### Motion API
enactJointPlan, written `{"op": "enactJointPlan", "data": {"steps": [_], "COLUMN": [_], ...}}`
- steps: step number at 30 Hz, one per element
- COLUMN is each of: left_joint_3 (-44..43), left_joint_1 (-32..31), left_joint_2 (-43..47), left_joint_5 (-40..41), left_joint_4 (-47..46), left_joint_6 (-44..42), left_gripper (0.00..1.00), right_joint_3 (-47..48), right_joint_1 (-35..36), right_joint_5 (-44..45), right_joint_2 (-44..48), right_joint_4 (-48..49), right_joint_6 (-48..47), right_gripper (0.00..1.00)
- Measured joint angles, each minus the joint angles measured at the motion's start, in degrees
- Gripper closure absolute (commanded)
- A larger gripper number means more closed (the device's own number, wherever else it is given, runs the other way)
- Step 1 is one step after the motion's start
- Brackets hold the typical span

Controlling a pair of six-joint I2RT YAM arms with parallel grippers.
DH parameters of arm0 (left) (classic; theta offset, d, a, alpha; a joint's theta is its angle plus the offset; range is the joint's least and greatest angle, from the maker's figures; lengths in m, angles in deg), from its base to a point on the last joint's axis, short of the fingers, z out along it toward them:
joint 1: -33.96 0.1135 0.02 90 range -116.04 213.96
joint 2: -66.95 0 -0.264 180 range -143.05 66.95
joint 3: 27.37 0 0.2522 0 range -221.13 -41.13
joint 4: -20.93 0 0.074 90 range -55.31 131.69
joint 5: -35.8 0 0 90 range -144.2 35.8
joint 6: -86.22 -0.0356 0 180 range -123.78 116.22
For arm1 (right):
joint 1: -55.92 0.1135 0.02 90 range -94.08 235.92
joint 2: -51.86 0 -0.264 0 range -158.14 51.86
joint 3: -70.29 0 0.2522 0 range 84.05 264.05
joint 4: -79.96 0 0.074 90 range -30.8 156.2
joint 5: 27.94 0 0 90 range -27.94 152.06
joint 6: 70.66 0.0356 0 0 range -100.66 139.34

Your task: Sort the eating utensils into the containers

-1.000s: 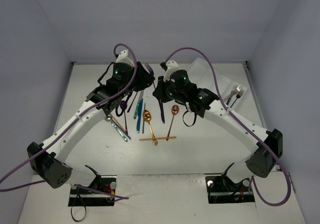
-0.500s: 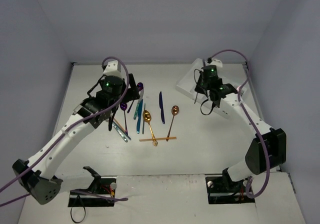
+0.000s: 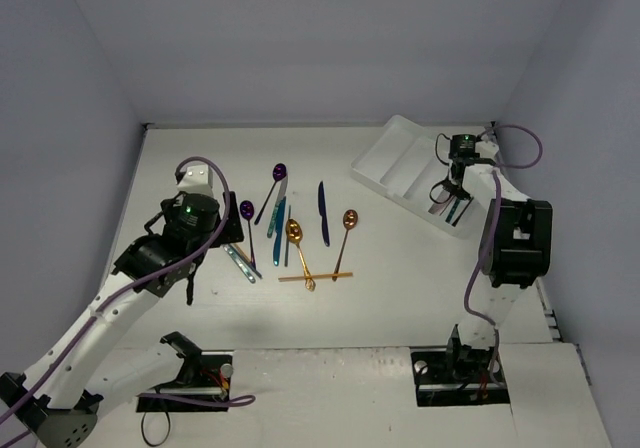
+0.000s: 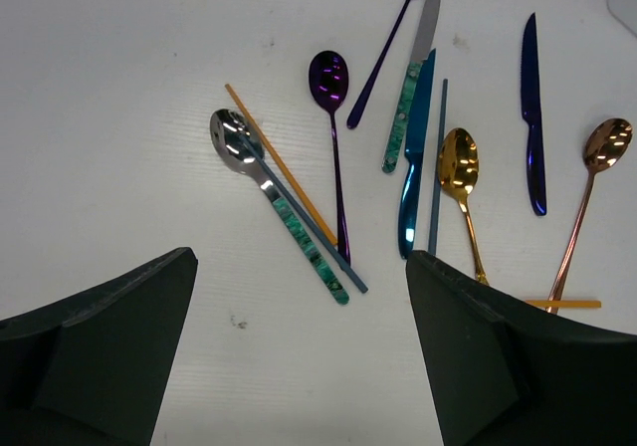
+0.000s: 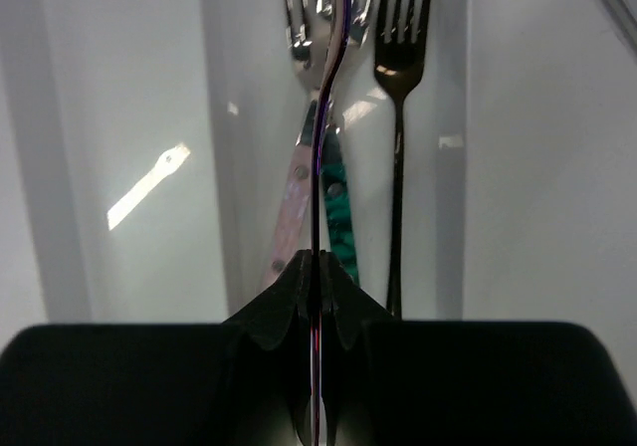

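Several utensils lie loose mid-table: two purple spoons (image 3: 247,210), a blue knife (image 3: 322,213), a gold spoon (image 3: 294,232), a copper spoon (image 3: 349,218) and chopsticks (image 3: 315,277). My left gripper (image 3: 208,260) hangs open and empty over the table just left of them. In its wrist view the gripper (image 4: 299,267) faces a silver green-handled spoon (image 4: 231,135). The white tray (image 3: 400,158) sits at the far right. My right gripper (image 3: 452,196) is over it, shut (image 5: 318,262) on a slim purple utensil (image 5: 323,117) seen edge-on above the forks (image 5: 398,58).
Three forks lie in the tray compartment under the right gripper, and the compartment to its left (image 5: 100,167) shows bare. The back wall and right side wall stand close behind the tray.
The left arm has pulled back from the far side of the pile toward the near left, and its jaws have opened. The right gripper has swung from mid-table to the tray, staying shut.
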Motion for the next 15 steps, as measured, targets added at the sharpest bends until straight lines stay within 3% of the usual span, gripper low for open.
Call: {"op": "enactJointPlan", "data": {"steps": [3, 7, 9, 15], "left_joint_3": [0.04, 0.04, 0.04, 0.04], "left_joint_1": [0.30, 0.65, 0.72, 0.96], "left_joint_2": [0.75, 1.69, 1.90, 1.62], "left_joint_5": [0.14, 0.19, 0.19, -0.09], "left_joint_4": [1.22, 2.48, 2.83, 3.21], "left_joint_6": [-0.63, -1.40, -1.58, -2.25], "left_gripper": [0.16, 0.15, 0.15, 0.15], "right_joint_3": [1.55, 2.38, 2.83, 3.73], "right_joint_1": [-1.47, -2.26, -2.39, -2.25], "right_joint_5": [0.64, 0.70, 0.58, -0.91], "right_joint_2": [-3.16, -4.98, -5.39, -4.61], "right_joint_4": [0.15, 0.12, 0.19, 0.27], "right_joint_6": [-0.38, -1.52, -2.52, -3.55], "right_gripper": [0.89, 0.51, 0.39, 0.39]}}
